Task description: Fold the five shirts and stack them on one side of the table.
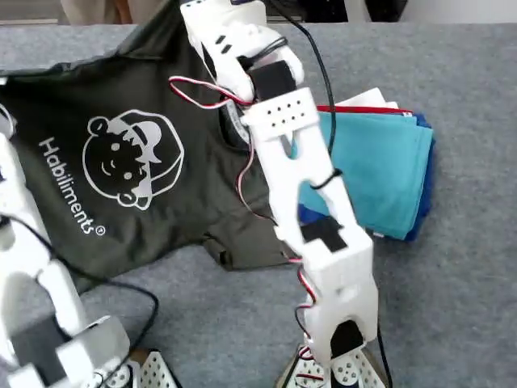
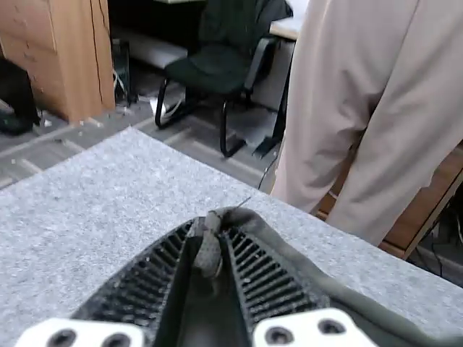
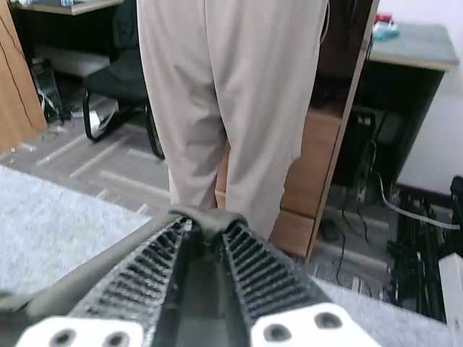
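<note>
A dark olive shirt (image 1: 121,170) with a white cartoon print lies spread over the left and middle of the grey table (image 1: 452,307). Its far edge is lifted. My right gripper (image 3: 206,225) is shut on a fold of this dark fabric, and in the high view the right arm (image 1: 311,202) stretches from the near edge up to the shirt's collar side. My left gripper (image 2: 210,242) is shut on another pinch of the same shirt (image 2: 289,253), with the left arm (image 1: 32,250) at the table's left edge. A stack of folded shirts (image 1: 380,170), teal on top, sits at the right.
The stack shows blue, red and white layers under the teal one. Grey table surface lies bare at the near right and far right. Beyond the far edge are a black office chair (image 2: 217,65), a wooden cabinet (image 2: 58,50) and a dark desk (image 3: 405,87).
</note>
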{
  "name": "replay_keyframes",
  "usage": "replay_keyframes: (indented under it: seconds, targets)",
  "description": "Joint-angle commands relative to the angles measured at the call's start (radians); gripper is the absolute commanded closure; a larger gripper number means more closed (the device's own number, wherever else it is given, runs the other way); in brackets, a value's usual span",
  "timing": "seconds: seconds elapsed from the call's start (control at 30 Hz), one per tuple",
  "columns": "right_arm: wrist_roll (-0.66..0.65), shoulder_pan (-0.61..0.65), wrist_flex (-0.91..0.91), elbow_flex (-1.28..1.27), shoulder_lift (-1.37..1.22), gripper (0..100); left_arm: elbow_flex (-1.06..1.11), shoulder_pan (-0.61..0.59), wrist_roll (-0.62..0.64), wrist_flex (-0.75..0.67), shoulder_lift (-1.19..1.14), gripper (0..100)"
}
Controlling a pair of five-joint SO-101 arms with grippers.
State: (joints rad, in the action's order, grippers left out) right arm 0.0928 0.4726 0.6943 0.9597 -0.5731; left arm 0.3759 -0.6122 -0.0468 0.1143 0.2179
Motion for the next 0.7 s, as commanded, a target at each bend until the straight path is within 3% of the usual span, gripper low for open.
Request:
replay_keyframes:
  seconds: [0.0,0.2,0.33,0.43,0.6,0.67]
  targets:
    - [0.009,-0.015,0.081,0.234,-0.054,99.8,-0.321,-0.005,0.009,0.126,-0.165,98]
    - [0.005,-0.016,0.37,0.424,-0.16,99.8,-0.605,0.005,0.008,0.425,-0.337,98]
    - [0.002,-0.018,0.601,0.519,-0.171,99.7,-0.626,0.003,0.008,0.535,-0.348,98]
    - [-0.043,-0.016,0.764,0.573,-0.171,99.7,-0.631,0.005,-0.008,0.697,-0.348,98]
    - [-0.16,-0.015,1.03,0.624,-0.17,99.7,-0.603,0.077,-0.29,1.048,-0.295,98]
    - [-0.193,-0.019,1.099,0.621,-0.17,99.7,-0.559,0.095,-0.353,1.109,-0.265,98]
